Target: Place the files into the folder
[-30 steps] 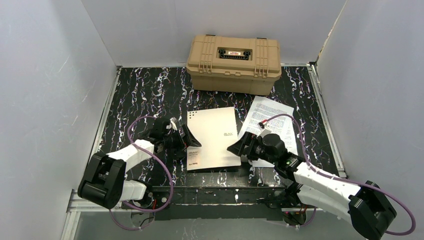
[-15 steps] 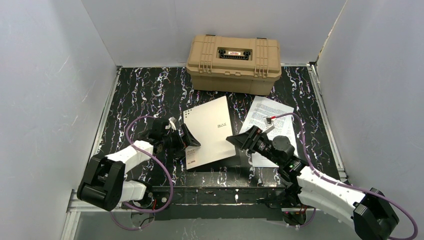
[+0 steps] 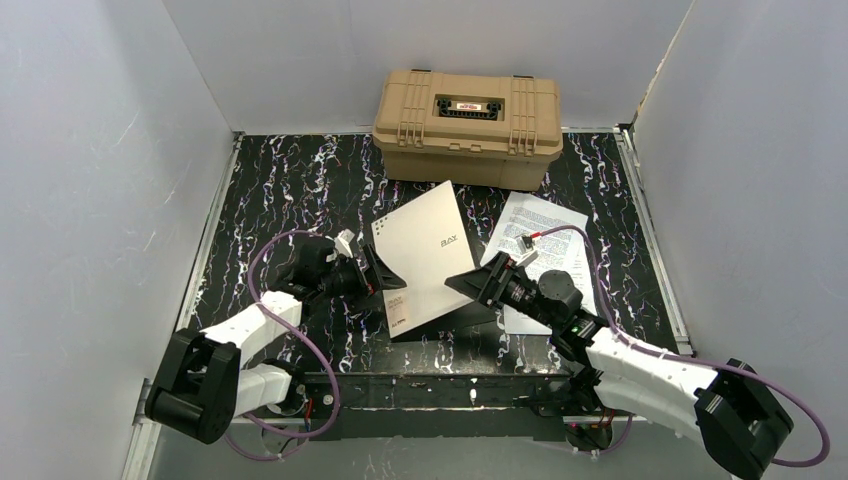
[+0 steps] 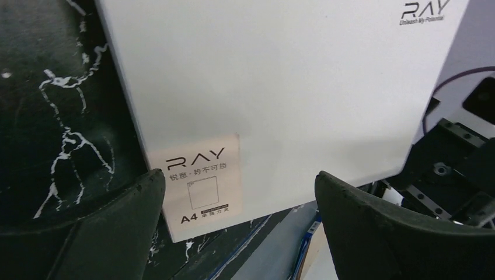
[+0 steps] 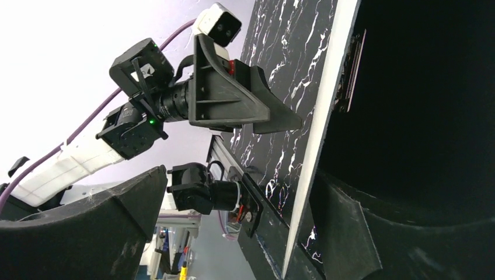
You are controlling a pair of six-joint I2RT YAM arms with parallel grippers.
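Folder (image 3: pixel 425 262) is mid-table with its cover tipped up. The files (image 3: pixel 545 235) lie flat just right of it, partly behind the right arm. Left gripper (image 3: pixel 383 275) and right gripper (image 3: pixel 478 283) flank it, both wide open and gripping nothing. Tan case (image 3: pixel 465 125) is shut at the far side.

A tan plastic case (image 3: pixel 466 128) with a dark handle (image 3: pixel 468 107) set in its closed lid stands at the far end of the black tabletop (image 3: pixel 290 190), which is veined with white streaks. Plain white walls (image 3: pixel 100 150) enclose the tabletop on three sides, and silver rails (image 3: pixel 655 240) run along its side edges.
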